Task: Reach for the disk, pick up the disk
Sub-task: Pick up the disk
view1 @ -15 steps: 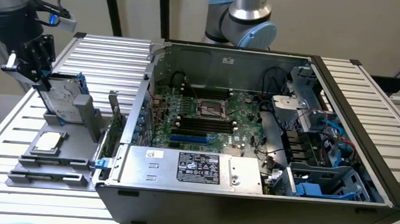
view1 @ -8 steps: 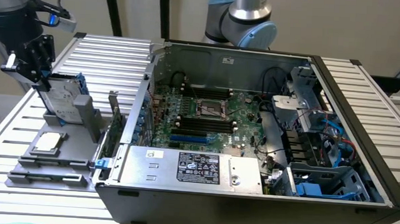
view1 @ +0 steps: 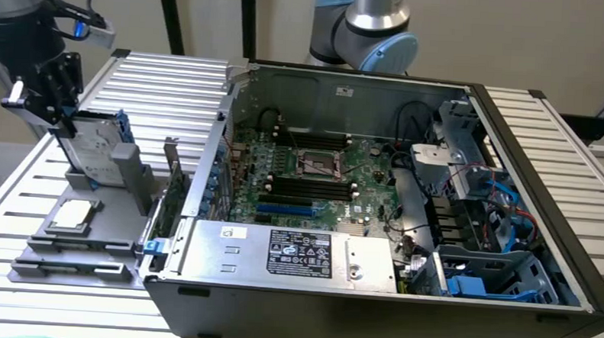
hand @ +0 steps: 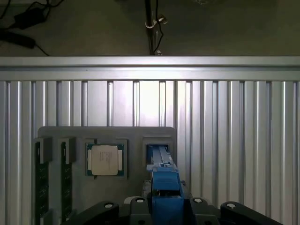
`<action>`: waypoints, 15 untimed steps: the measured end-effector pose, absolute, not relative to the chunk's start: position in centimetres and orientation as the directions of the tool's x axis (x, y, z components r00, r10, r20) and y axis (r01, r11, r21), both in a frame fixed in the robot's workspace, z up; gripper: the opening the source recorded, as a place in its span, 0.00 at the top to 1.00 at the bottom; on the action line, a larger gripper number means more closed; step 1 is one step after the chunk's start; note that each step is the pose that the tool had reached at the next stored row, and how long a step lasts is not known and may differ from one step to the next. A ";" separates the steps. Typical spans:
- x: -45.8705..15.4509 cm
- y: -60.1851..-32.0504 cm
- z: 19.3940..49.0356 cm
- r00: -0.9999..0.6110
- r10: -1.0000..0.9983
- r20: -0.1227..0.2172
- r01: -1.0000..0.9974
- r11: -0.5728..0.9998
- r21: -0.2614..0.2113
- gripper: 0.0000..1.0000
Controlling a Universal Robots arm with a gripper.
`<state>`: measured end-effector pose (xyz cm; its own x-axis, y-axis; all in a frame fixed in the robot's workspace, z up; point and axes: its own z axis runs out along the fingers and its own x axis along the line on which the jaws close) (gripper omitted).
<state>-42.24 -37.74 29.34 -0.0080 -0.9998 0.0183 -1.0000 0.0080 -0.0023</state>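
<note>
**Black pincer sitting at the top end of the standing disk**

Hanging at the exterior view's left over the ribbed aluminium table (view1: 174, 79), beside the open dark metal computer case (view1: 377, 313): the gripper (view1: 68, 127). Meeting the upper end of the disk (view1: 91, 148) (hand: 164, 185), a flat silver slab with a white printed label and a bright blue plastic frame, leaning slightly, its lower end sitting in a slot of the matte grey holder (view1: 84, 250). Not showing whether clamped or apart. Lying flat in a square pocket just beside that slot: a small shiny square chip (hand: 104, 159).
</note>
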 end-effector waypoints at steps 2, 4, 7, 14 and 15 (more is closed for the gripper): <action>-42.2 -37.7 29.5 -0.008 -1.000 0.018 -1.000 0.008 -0.002 0.68; -42.2 -37.7 30.0 -0.008 -1.000 0.018 -1.000 0.008 -0.002 0.68; -42.2 -37.7 31.3 -0.008 -1.000 0.018 -1.000 0.008 -0.002 0.68; -42.2 -37.7 34.4 -0.008 -1.000 0.018 -1.000 0.008 -0.002 0.68; -42.2 -37.7 34.9 -0.008 -1.000 0.018 -1.000 0.008 -0.002 0.68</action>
